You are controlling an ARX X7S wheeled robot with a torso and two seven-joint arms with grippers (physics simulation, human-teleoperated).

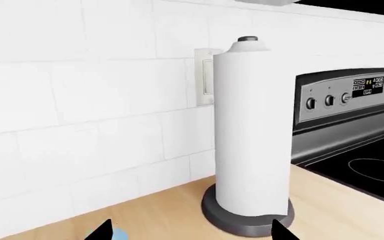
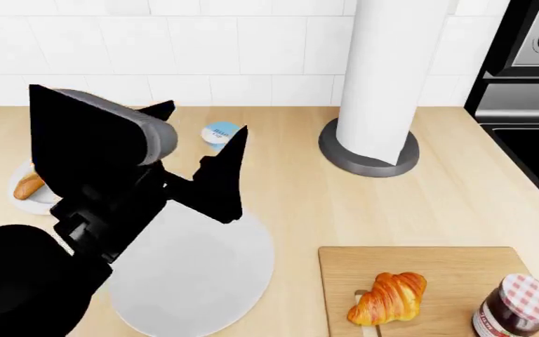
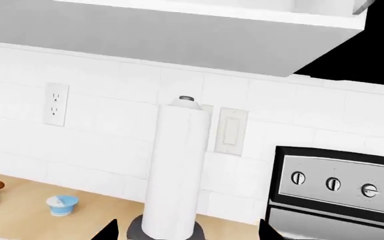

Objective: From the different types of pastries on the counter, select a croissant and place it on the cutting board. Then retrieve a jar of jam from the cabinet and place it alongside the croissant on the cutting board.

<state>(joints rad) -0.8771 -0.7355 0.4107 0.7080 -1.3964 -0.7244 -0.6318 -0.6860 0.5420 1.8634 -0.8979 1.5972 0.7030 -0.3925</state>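
Observation:
The croissant (image 2: 389, 297) lies on the cutting board (image 2: 438, 263) at the near right of the counter (image 2: 438, 189). The jar of jam (image 2: 516, 307) with its checked lid stands upright on the same board, just right of the croissant. My left gripper (image 2: 207, 119) hovers open over the counter's back left, well away from the board, with nothing between its fingers; the left wrist view shows its tips (image 1: 190, 231) apart. My right gripper (image 3: 188, 232) is open and empty, facing the paper towel roll; it is out of the head view.
A tall paper towel roll (image 2: 375, 77) on a dark base stands at the back. A small blue-and-white cup (image 2: 221, 132) sits by the left gripper. A baguette (image 2: 28, 185) rests on a small plate at far left, a large white plate (image 2: 194, 274) lies near. The stove (image 2: 532, 84) borders the right.

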